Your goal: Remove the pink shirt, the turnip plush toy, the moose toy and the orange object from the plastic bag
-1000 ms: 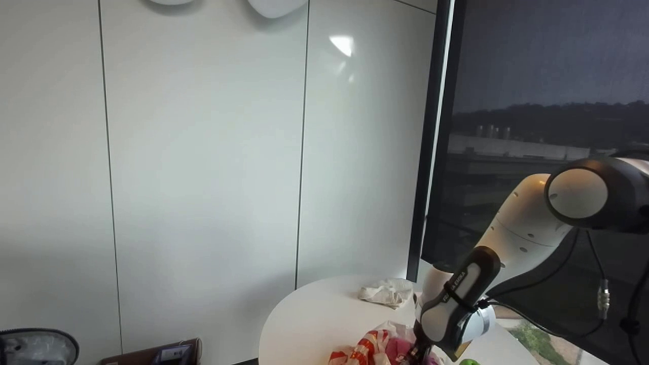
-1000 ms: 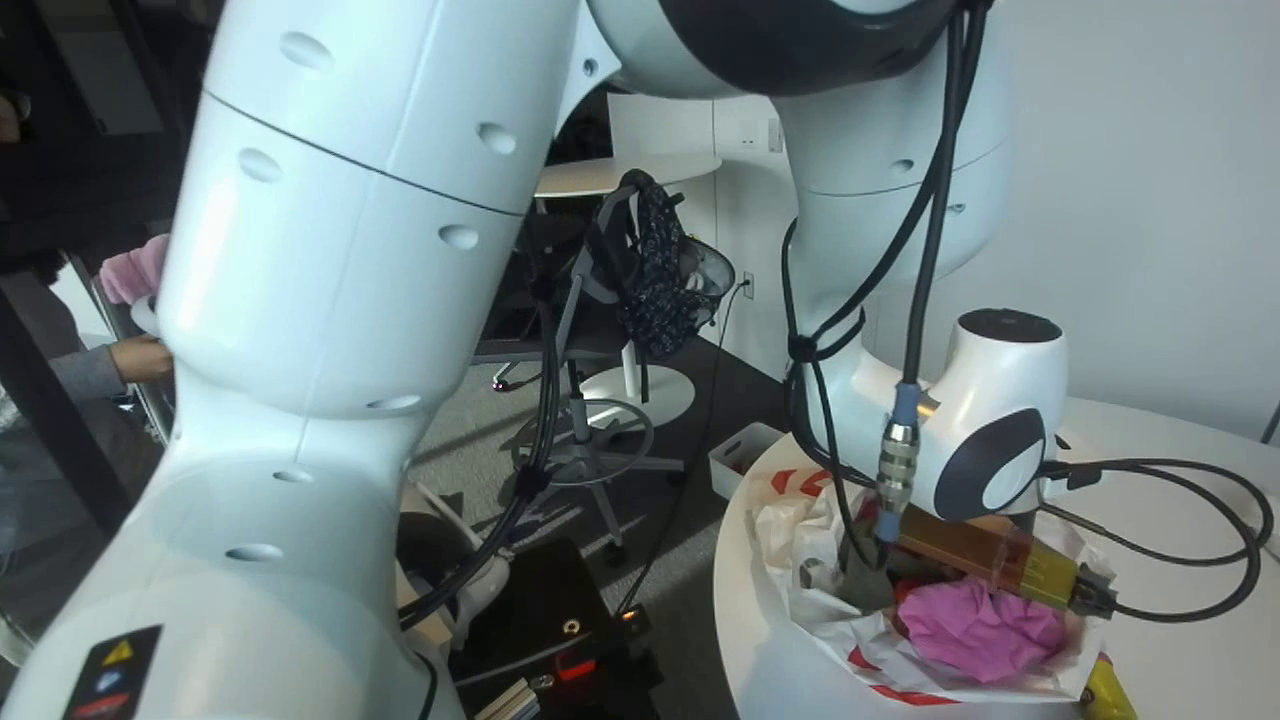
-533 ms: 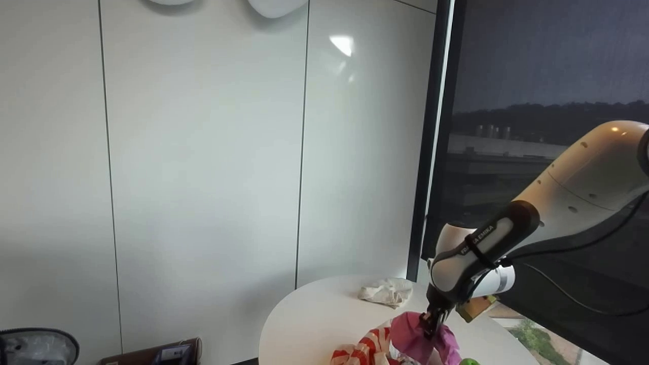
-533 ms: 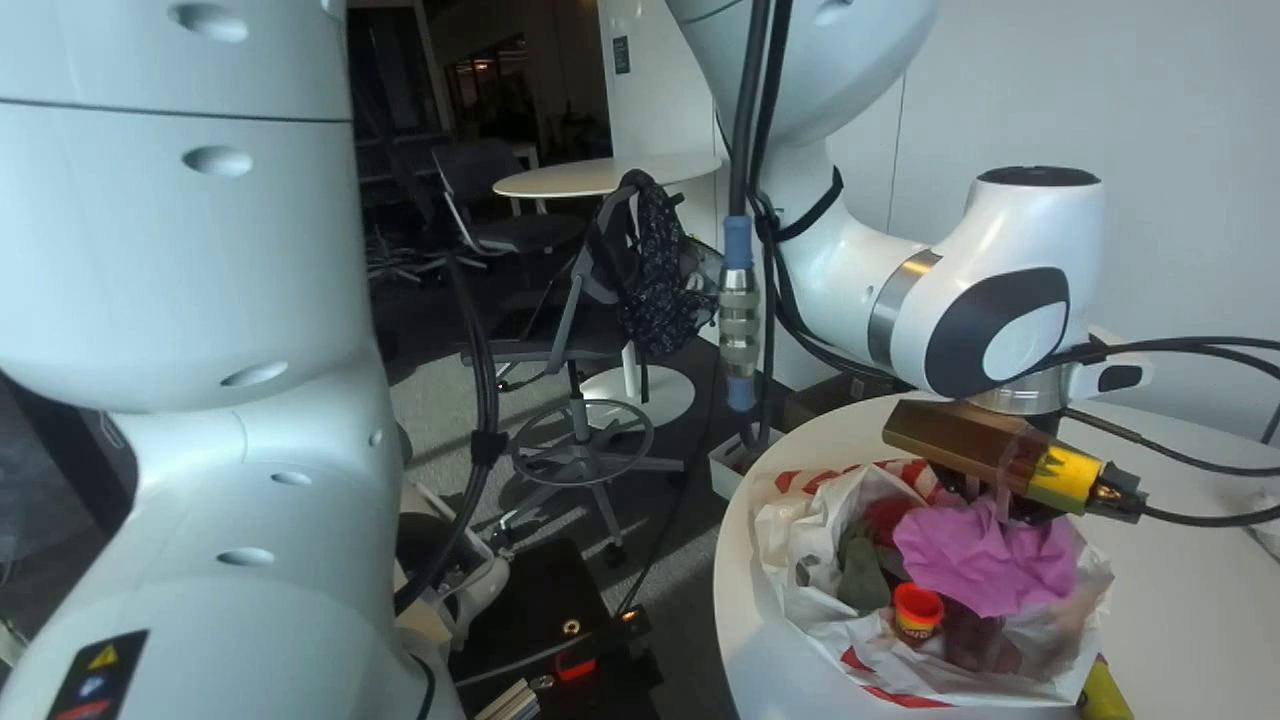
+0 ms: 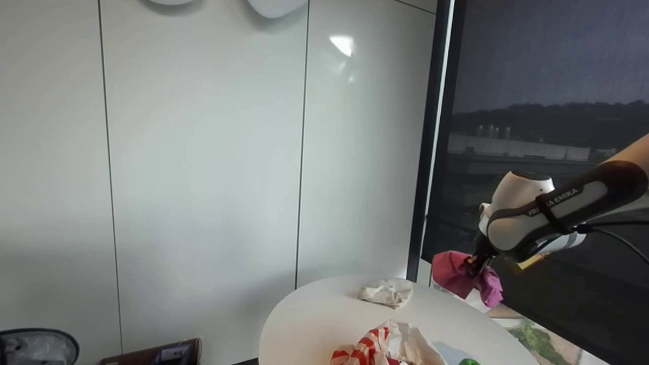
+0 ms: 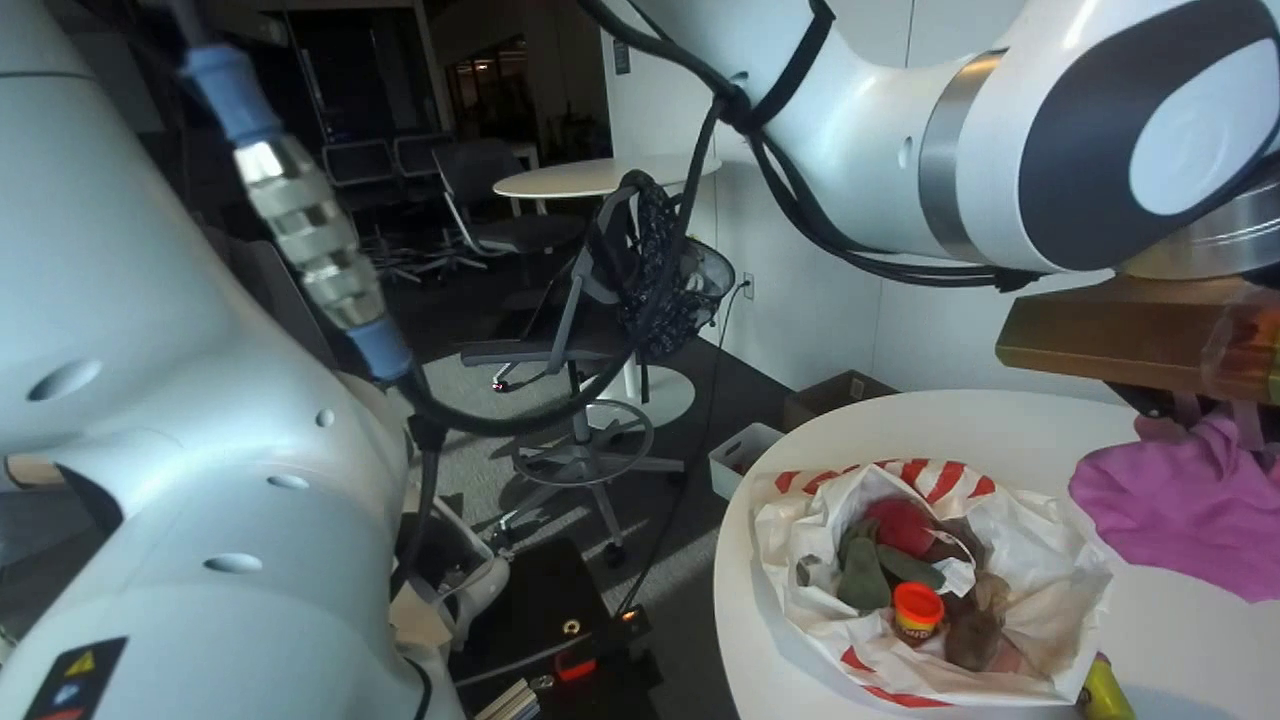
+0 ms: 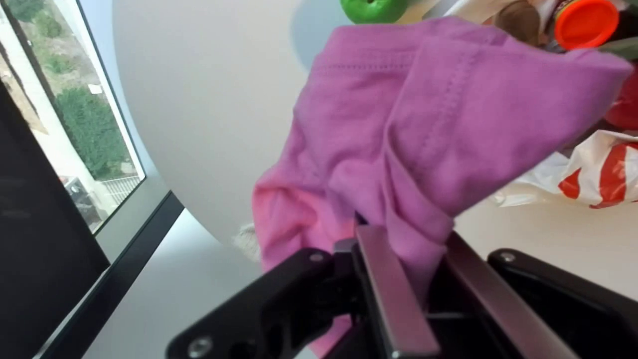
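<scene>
My gripper (image 7: 404, 232) is shut on the pink shirt (image 7: 369, 99), which hangs bunched between the fingers. In both exterior views the shirt (image 5: 451, 274) (image 6: 1185, 500) is in the air beside the bag, above the table edge area. The white and red plastic bag (image 6: 1045, 560) stands open on the table. Inside it lie a red round plush with dark green parts, seemingly the turnip toy (image 6: 903, 526), an orange-lidded small tub (image 6: 918, 610), and a brown plush, perhaps the moose toy (image 6: 972, 638), partly hidden. The wrist view shows the orange lid (image 7: 587, 24) too.
The round white table (image 5: 304, 314) holds a crumpled off-white cloth (image 5: 388, 292) near its far edge. A green round object (image 7: 374, 9) lies beside the bag. A yellow-green object (image 6: 1103, 690) shows at the bag's side. A window (image 5: 547, 101) stands beside the arm.
My gripper has lifted the pink shirt up out of the bag and carried it to the right in both exterior views. The bag's contents are now uncovered.
</scene>
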